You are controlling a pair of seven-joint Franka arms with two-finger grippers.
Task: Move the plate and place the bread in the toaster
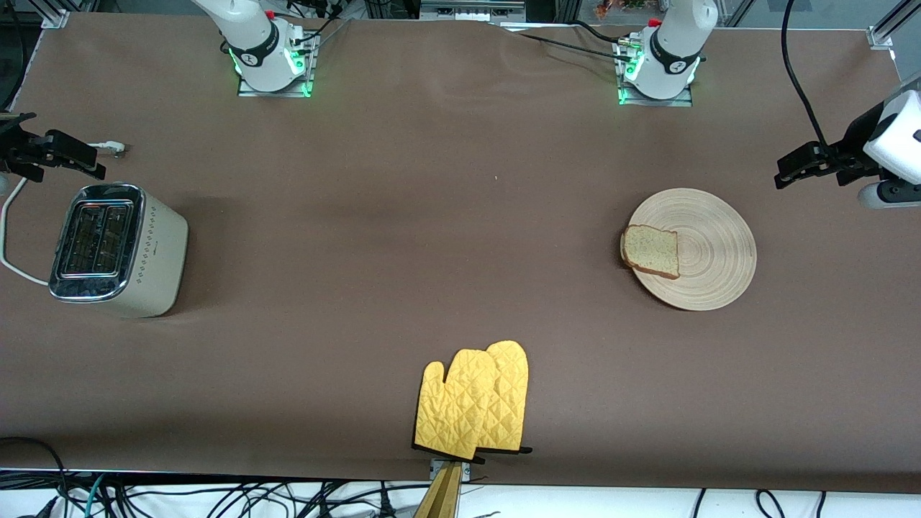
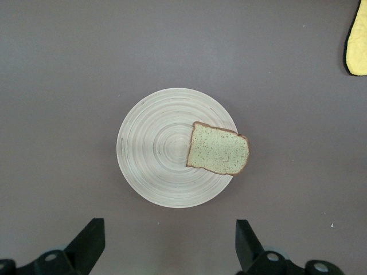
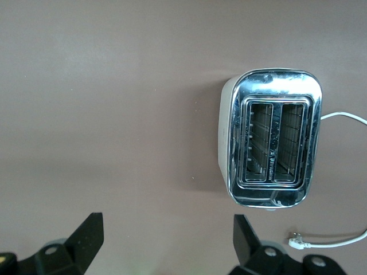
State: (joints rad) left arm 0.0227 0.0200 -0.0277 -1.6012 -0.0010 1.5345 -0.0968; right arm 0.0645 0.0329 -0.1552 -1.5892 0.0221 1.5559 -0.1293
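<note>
Evidently nothing of the task is done yet: the large round pale wooden plate (image 1: pixel 709 252) with ring grooves lies at the middle right of the front view, toward the left arm's end of the table, and the square slice of speckled bread with a brown crust (image 1: pixel 651 250) lies flat on the plate's rim, one edge overhanging toward the table's middle. Well apart, at the middle left of that view, stands the boxy cream-white toaster with a chrome top (image 1: pixel 115 248), both slots empty, its white cord (image 1: pixel 11 237) trailing and unplugged. Both moving the plate and loading the bread are left. Low in the centre lie two yellow quilted oven mitts (image 1: pixel 473 401).

At the right edge, above the plate in that view, the left gripper (image 1: pixel 791 171) hangs with jaws spread wide and empty. At the left edge, above the toaster in that view, the right gripper (image 1: pixel 83 160) is likewise wide apart, holding nothing.
</note>
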